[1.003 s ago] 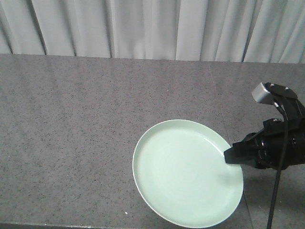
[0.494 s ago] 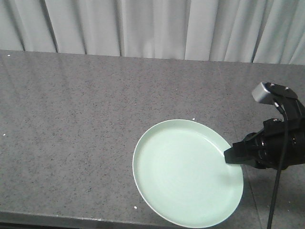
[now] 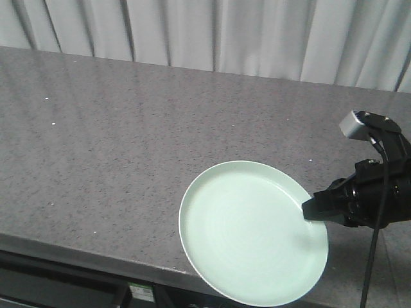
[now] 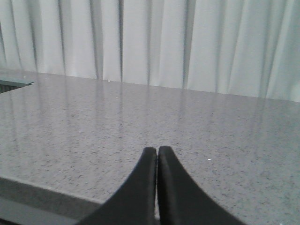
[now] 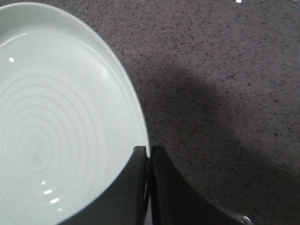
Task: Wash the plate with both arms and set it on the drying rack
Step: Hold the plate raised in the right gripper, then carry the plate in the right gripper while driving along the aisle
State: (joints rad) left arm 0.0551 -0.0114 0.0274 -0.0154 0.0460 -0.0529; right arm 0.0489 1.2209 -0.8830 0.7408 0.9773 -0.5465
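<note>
Counter edge (image 3: pixel 96 255) vanishes behind plate (image 3: pixel 250 231), rim hidden inside right claw (image 5: pixel 148 151).

Soft, even light from above. In my right wrist view small white glints sit on the plate (image 5: pixel 56 117), and a broad soft shadow darkens the countertop (image 5: pixel 201 108) beside it.

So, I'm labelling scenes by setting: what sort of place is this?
Probably a mock kitchen counter in a lab or studio: a grey speckled countertop, a pale pleated curtain as backdrop, and a mint-green plate held at its rim by the right gripper.
</note>
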